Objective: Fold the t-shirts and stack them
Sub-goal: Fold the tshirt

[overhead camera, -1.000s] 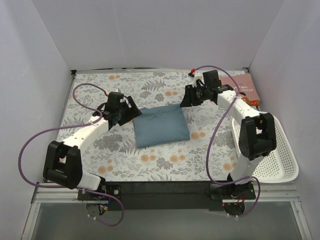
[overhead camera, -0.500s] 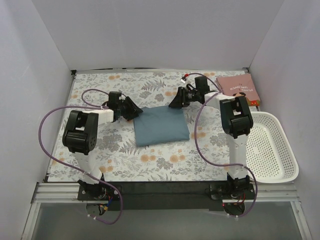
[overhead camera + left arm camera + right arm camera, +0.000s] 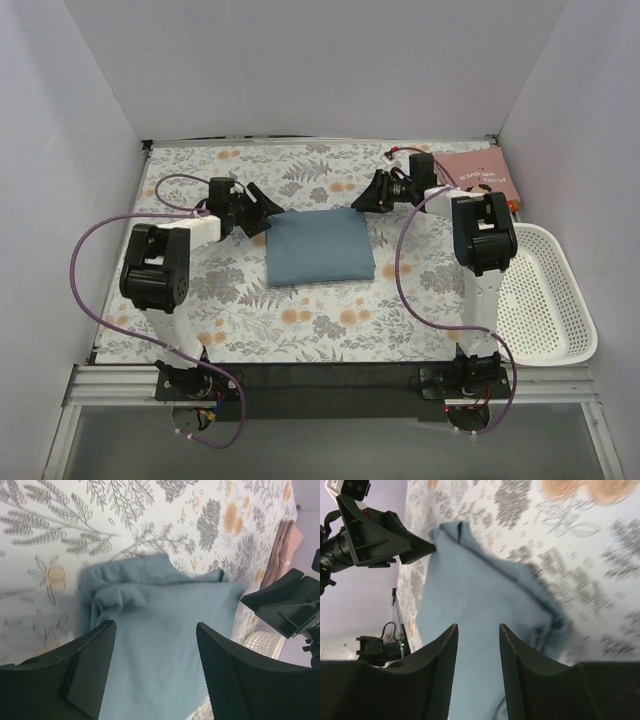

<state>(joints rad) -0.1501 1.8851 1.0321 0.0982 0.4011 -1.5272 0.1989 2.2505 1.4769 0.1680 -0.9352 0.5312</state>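
The teal-blue t-shirt (image 3: 318,247) lies folded into a rough square on the floral cloth at the table's middle. My left gripper (image 3: 262,206) is open and empty just off its far left corner. In the left wrist view the shirt (image 3: 160,610) fills the gap between my open left gripper (image 3: 156,626). My right gripper (image 3: 366,198) is open and empty just off the far right corner. It looks along the shirt (image 3: 470,580) in the right wrist view, with my right gripper (image 3: 478,627) apart above it. The pink t-shirt (image 3: 478,172) lies folded at the back right.
A white perforated basket (image 3: 545,290) stands at the right edge beside the right arm. White walls close in the table on three sides. Purple cables loop off both arms. The pink shirt's edge (image 3: 284,545) and the basket (image 3: 260,642) show in the left wrist view.
Both arms have drawn their elbows in and up. The grippers closed in on the teal shirt's far corners, then eased off slightly. The shirt now lies squarer.
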